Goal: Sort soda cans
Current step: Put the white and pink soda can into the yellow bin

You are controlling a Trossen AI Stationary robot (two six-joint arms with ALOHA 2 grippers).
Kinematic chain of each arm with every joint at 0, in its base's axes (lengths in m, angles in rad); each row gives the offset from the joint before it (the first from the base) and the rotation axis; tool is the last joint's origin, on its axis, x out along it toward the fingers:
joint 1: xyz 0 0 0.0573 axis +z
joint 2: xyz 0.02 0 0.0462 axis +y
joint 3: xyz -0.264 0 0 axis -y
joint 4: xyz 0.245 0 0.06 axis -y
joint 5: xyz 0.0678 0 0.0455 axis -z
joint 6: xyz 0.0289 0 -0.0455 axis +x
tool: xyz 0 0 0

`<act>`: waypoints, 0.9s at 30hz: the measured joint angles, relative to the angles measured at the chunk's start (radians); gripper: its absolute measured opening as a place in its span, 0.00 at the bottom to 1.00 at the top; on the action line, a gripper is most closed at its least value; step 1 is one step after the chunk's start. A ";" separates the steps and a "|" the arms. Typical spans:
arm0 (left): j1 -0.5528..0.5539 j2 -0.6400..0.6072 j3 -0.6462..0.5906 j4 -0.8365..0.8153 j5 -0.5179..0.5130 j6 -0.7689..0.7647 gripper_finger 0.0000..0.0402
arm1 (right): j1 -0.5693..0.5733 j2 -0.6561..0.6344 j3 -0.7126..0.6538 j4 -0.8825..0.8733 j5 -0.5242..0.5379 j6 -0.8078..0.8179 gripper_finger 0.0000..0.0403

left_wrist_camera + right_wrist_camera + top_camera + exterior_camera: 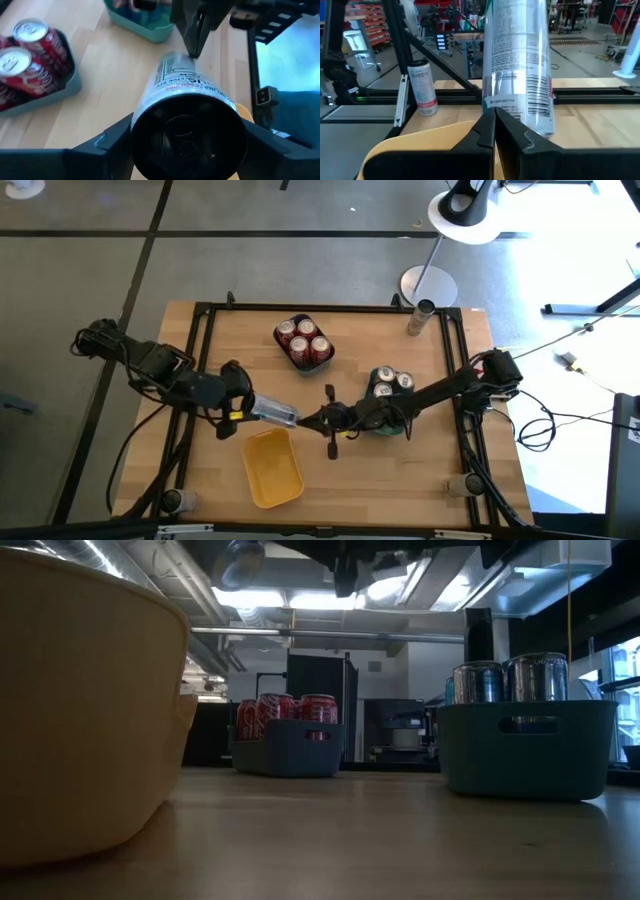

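Clamped on a silver cylindrical soda can (274,412), the left gripper (250,408) holds it sideways above the wooden table's (370,470) middle — the right gripper's (322,420) closed fingertips touch its far end.

A silver soda can (187,100) lies lengthwise between the left gripper's (187,145) two dark fingers (107,142), clamped on both sides, its dark base facing the camera and its printed side running forward. At the can's far end the right gripper (195,35) comes down, its dark fingers meeting near the can's top. Beyond that stands a teal tray (142,25). Off to one side of the held can, red soda cans (30,55) stand in a dark blue tray (60,87) on the wooden table (110,90).
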 joint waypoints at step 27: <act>-0.107 0.130 -0.004 0.138 -0.096 -0.090 0.60 | 0.086 -0.125 0.004 -0.307 0.141 -0.070 0.03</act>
